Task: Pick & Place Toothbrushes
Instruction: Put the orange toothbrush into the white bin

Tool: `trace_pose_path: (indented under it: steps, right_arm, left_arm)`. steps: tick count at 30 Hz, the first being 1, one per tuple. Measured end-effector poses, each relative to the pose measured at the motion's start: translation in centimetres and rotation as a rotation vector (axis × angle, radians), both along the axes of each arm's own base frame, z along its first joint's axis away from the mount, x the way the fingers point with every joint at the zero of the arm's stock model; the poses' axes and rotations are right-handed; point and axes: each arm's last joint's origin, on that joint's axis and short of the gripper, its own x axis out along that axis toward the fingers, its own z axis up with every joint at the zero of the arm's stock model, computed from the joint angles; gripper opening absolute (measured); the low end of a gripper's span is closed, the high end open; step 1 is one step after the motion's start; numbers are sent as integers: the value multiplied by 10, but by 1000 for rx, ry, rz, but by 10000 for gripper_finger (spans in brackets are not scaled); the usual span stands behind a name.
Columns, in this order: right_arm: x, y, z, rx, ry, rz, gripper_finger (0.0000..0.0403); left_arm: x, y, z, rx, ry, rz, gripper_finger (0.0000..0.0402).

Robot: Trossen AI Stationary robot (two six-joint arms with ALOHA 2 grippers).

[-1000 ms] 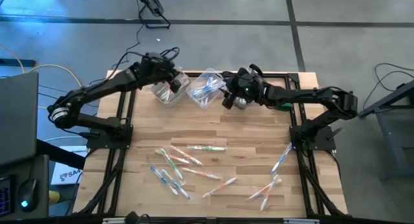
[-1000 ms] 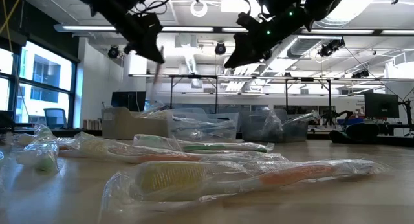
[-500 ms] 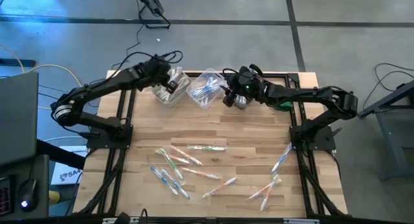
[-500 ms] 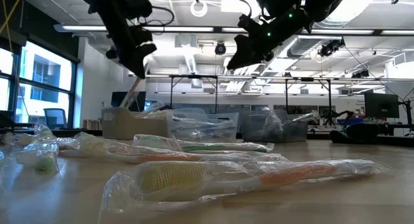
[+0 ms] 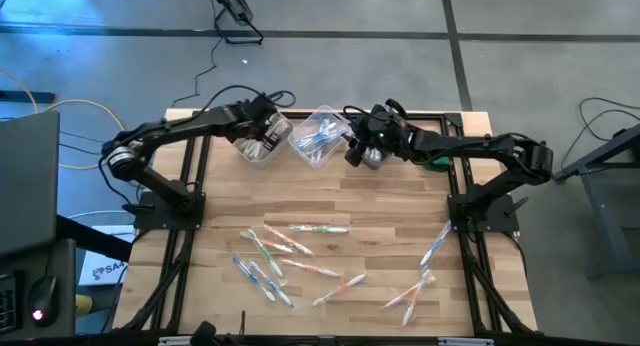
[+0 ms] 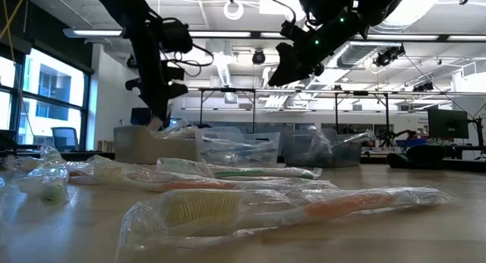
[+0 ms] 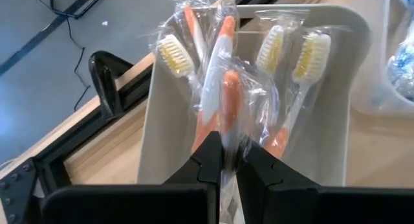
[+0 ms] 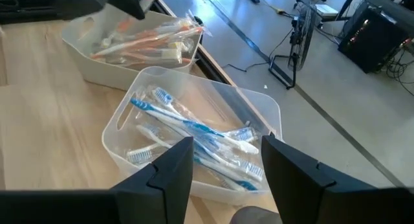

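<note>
Toothbrush in clear wrap with orange handle (image 7: 223, 114) sits clamped in the left pincer (image 7: 228, 160) above the opaque white bin (image 5: 258, 146). Orange brushes already fill it; blue ones fill the clear bin (image 8: 194, 136) beside it, under the right pincer (image 8: 226, 166), its fingers apart. A dozen-odd wrapped toothbrushes (image 5: 300, 251) wait on the wooden tabletop (image 5: 380, 201). The third bin's contents are hidden.
</note>
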Motion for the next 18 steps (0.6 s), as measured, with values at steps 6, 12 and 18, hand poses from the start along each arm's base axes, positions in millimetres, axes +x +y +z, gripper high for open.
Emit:
trace_pose_path:
  steps: [6,12,18]
  right_arm:
    - [0,0,0,1,0,0,174]
    - [0,0,0,0,1,1,174]
    - [0,0,0,-1,1,1,174]
  left_arm:
    - [5,4,-9,-13,9,12,17]
    - [6,4,-10,-27,-5,3,22]
    - [8,5,-8,-8,-39,3,50]
